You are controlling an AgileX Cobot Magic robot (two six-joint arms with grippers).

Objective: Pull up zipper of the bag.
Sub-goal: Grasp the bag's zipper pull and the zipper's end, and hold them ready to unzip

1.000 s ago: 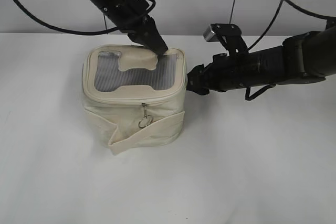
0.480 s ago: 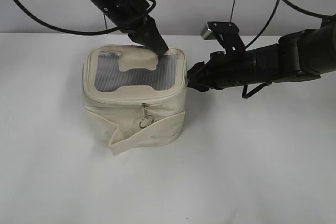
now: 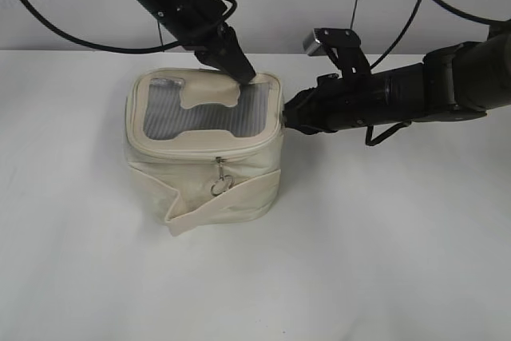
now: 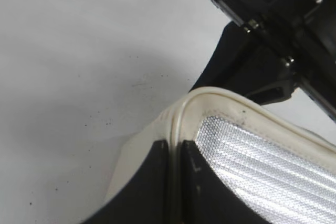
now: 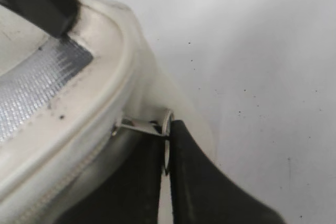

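Bag (image 3: 204, 145) mid-table, left gripper (image 3: 243, 77) over its far edge, right gripper (image 3: 289, 117) blocking its right side, apparently touching, table (image 3: 359, 261) near and left open.

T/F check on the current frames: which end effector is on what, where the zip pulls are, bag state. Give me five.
1. The left end effector is clamped on the back rim of the bag. True; the left wrist view shows its fingers either side of the piped edge.
2. The right end effector is open and clear of the bag. False; it is shut on a ring pull at the bag's right top edge.
3. A second ring pull hangs on the bag's front. True.
4. The bag lies on its side. False; it stands upright, mesh top facing up.
5. The strap is held by an end effector. False; nothing grips it.
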